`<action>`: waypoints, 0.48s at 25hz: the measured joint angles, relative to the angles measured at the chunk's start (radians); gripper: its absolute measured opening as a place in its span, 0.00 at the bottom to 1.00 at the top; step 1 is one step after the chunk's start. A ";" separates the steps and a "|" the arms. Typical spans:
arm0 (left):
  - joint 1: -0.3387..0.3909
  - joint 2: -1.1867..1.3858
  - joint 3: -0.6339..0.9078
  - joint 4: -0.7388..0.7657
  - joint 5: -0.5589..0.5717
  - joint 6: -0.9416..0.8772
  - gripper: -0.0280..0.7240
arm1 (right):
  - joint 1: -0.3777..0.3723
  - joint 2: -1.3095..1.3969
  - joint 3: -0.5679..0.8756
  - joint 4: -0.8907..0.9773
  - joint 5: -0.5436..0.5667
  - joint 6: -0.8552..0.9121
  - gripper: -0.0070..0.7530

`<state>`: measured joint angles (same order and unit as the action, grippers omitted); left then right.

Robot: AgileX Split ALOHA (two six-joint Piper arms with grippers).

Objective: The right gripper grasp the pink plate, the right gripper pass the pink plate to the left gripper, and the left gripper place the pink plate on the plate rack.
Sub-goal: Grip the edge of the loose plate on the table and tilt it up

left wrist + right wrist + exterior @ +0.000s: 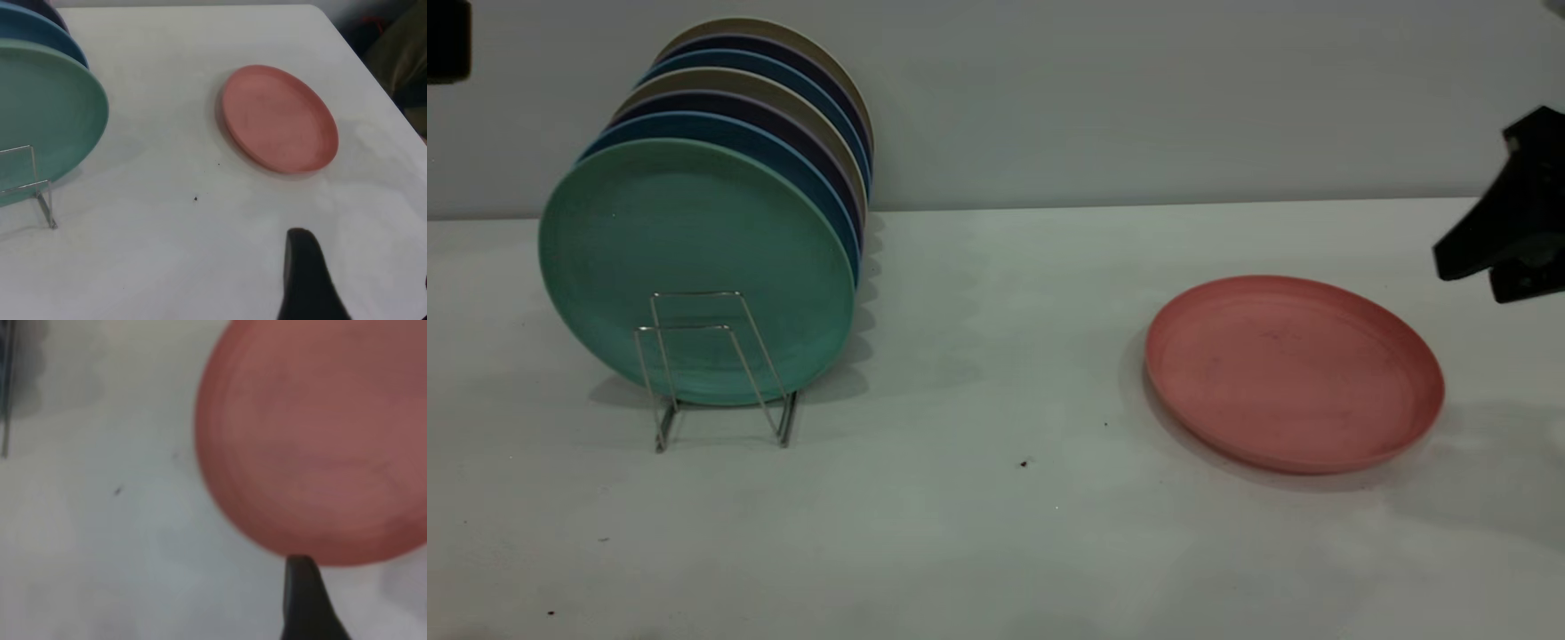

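A: Wire plate rack (716, 364) sits nearest, mint-green plate (694, 267) stood upright in it. Pink plate (1294, 372)?

B: Laid flat on the white table (978, 533), rim up, round, matte. Right gripper (1507, 236) is seen just beyond its edge; fingers are part open. Left gripper (308, 283) is part open too.

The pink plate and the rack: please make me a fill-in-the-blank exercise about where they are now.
1. The pink plate lies ____ on the table.
2. The front plate standing in the plate rack is ____ in colour.
3. The right end effector hovers beside the pink plate without ____ it.

Missing words: flat; green; touching
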<state>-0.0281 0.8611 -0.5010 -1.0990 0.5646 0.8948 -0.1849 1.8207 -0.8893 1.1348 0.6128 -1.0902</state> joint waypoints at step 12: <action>0.000 0.000 0.000 0.000 0.001 0.001 0.64 | -0.102 0.317 -0.213 -0.010 0.056 -0.012 0.59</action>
<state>-0.0281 0.8611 -0.5010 -1.0990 0.5655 0.8956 -0.2872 2.1381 -1.1019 1.1248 0.6684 -1.1025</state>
